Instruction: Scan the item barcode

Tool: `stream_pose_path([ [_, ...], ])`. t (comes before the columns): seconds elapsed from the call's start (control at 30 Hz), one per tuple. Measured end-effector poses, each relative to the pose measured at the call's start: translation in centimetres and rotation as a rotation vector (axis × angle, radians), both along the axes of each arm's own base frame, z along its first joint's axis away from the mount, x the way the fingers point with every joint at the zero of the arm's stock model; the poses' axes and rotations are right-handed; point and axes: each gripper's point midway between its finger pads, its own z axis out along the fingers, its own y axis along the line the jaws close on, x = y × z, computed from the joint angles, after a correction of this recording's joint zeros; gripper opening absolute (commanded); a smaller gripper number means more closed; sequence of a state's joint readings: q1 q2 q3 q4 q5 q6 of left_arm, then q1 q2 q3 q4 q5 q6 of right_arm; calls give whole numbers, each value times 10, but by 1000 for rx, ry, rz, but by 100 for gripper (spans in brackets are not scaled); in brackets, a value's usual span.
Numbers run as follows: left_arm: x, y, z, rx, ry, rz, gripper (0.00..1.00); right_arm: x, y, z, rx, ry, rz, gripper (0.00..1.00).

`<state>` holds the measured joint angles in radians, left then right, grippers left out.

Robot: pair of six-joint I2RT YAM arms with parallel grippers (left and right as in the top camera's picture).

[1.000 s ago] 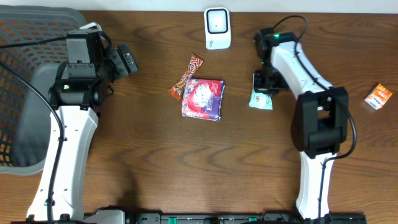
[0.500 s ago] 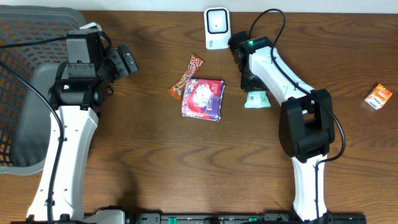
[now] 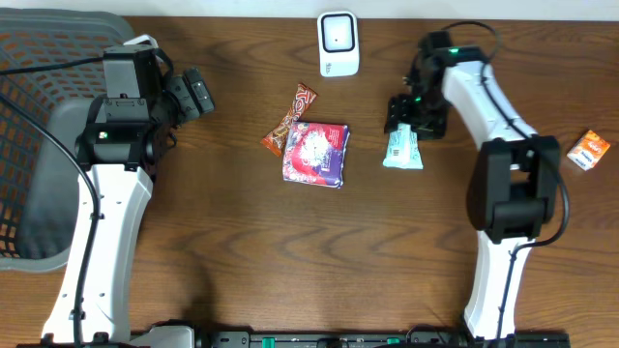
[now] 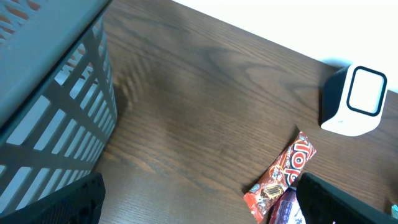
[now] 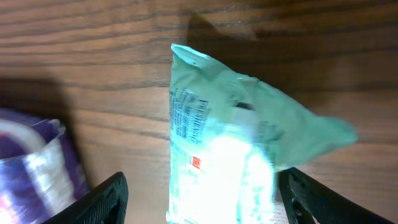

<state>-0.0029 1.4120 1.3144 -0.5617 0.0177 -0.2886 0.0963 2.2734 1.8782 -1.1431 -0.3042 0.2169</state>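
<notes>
On the dark wood-grain worktop point(image 3: 242, 242) we see the pale green packet point(image 3: 402, 150) lying flat, near the white scanner point(image 3: 338, 43). The right hand point(image 3: 414, 121) hangs over it, spread wide, holding nothing — the left hand point(image 3: 198, 94) gapes empty too.

Dark wood-grain table point(image 3: 242, 251), pale strip point(image 3: 213, 7) beyond its far edge

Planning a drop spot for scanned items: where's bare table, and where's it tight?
Free: the front strip below the purple packet and mint packet; also the gap between the left claw and candy bar. Crowded: below the scanner, where those three cluster and the right claw hangs by the mint packet.
</notes>
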Motion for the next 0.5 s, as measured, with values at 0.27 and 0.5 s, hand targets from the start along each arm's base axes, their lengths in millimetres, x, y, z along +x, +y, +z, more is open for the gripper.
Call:
stream_pose_path([
  [0.27,0,0,0,0,0,0,98,-8,-3,-2,132,26,10,78],
  [0.5,0,0,0,0,0,0,98,-2,-25,4,225,7,-37,86],
])
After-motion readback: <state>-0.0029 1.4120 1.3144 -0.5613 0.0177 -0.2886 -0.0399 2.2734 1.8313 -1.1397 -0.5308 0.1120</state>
